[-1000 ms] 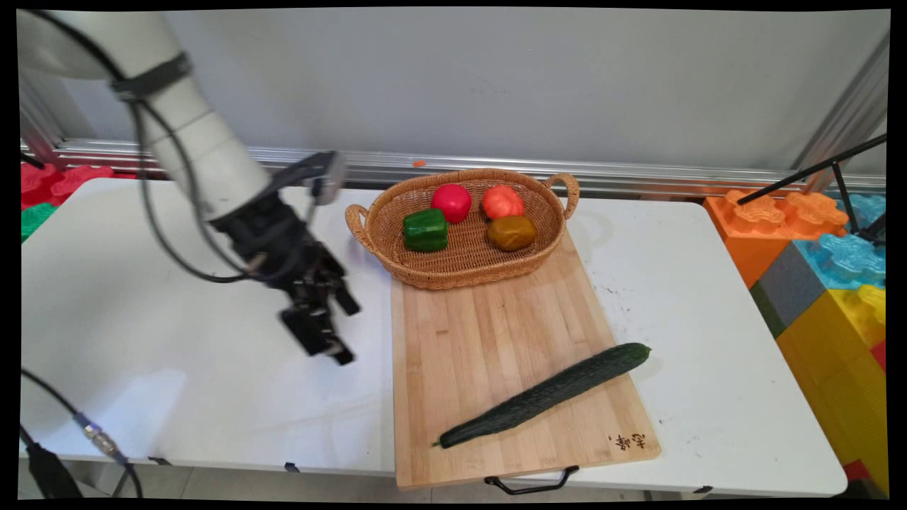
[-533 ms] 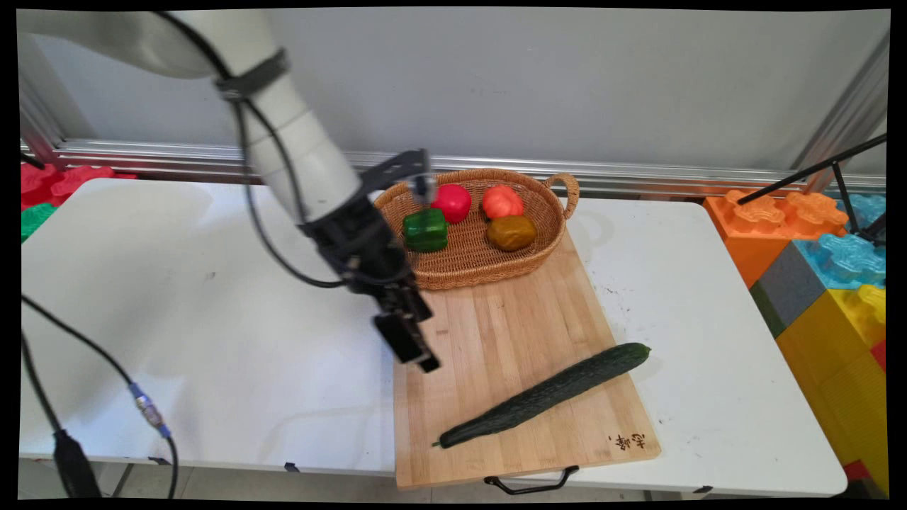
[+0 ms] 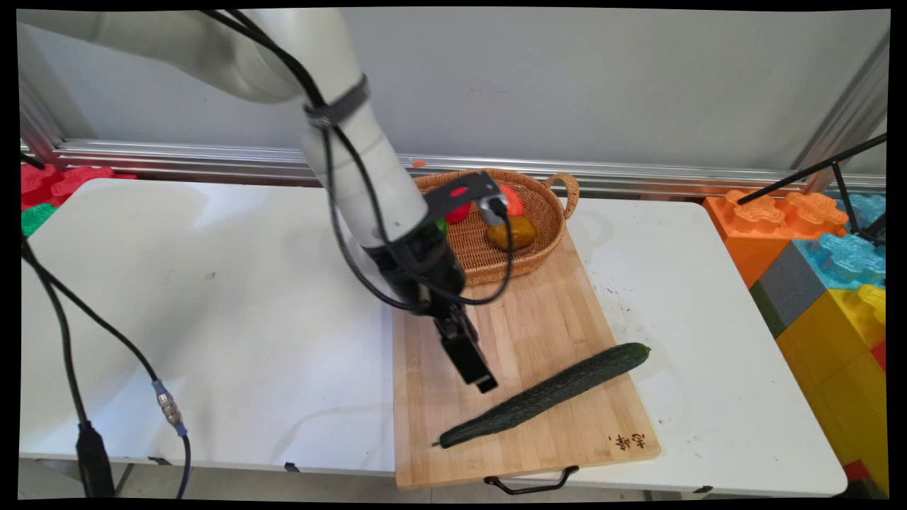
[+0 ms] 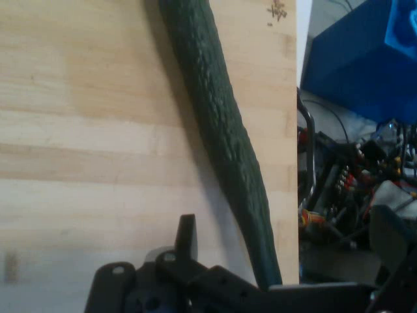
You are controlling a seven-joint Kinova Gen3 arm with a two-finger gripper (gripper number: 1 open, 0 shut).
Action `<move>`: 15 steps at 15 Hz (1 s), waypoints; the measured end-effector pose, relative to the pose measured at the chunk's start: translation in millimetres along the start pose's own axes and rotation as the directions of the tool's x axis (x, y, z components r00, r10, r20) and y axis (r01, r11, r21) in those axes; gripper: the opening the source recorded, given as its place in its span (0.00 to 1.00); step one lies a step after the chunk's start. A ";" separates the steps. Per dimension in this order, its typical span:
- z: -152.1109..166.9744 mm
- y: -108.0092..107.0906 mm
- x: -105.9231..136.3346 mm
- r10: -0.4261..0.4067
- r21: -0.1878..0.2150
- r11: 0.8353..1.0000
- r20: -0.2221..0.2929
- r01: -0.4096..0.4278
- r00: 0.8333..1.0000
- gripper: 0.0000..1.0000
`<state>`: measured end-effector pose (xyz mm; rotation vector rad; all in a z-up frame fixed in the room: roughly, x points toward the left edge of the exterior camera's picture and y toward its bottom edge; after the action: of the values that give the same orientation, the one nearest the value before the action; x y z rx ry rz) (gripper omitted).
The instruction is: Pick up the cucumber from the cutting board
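Black jaws (image 3: pixel 480 379), parted and empty, above striped wooden board (image 3: pixel 524 333) near long bumpy cucumber (image 3: pixel 542 395).

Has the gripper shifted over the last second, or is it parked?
Yes. The gripper has swung rightward from over the bare table onto the cutting board, ending close above the cucumber. The cucumber itself has stayed put.

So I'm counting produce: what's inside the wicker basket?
In the basket, an olive-brown piece shows fully, with slivers of red, orange and green. The arm covers the rest.
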<state>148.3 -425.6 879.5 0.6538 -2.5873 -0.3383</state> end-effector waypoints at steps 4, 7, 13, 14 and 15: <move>31.8 -1.9 8.8 -0.083 0.024 0.996 -0.003 0.083 0.997 1.00; 56.2 -4.4 11.7 -0.135 0.041 0.990 -0.012 0.136 0.991 1.00; 91.9 -5.4 11.2 -0.178 0.070 0.981 -0.032 0.180 0.984 1.00; 95.5 -5.7 10.6 -0.181 0.074 0.980 -0.034 0.183 0.983 1.00; 99.3 -6.0 10.1 -0.184 0.078 0.979 -0.036 0.186 0.982 1.00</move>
<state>95.2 -423.5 794.7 0.9252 -2.5297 -0.2808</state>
